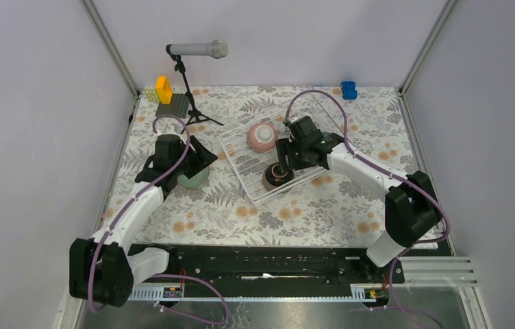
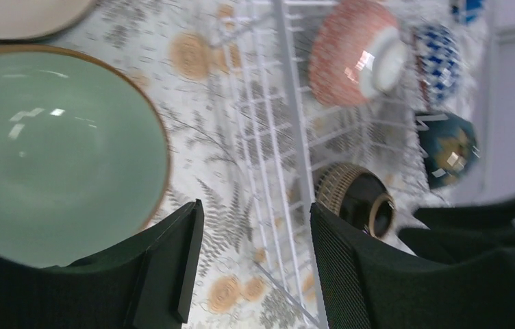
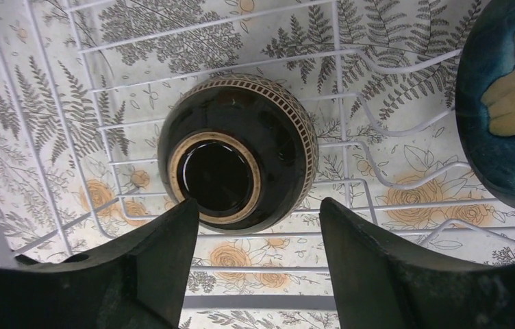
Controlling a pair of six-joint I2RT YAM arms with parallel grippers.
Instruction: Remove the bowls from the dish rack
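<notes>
Top: found dish rack (image 1: 241, 147) holding pink bowl (image 1: 261, 137), dark brown bowl (image 1: 277, 178); mint green bowl (image 1: 193, 179) outside. Left wrist: found left gripper (image 2: 255, 212) jaws apart, empty, beside mint green bowl. Right wrist: found right gripper (image 3: 258, 205) jaws spread above inverted dark brown bowl.

L pincer (image 2: 255, 226) jaws apart; R pincer (image 3: 258, 219) jaws apart, pointing down.

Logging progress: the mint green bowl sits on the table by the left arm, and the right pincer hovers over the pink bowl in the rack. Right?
Wrong bowl: the right wrist view shows the right pincer hovering over the dark brown bowl in the rack. The mint green bowl does sit on the table by the left arm.
</notes>
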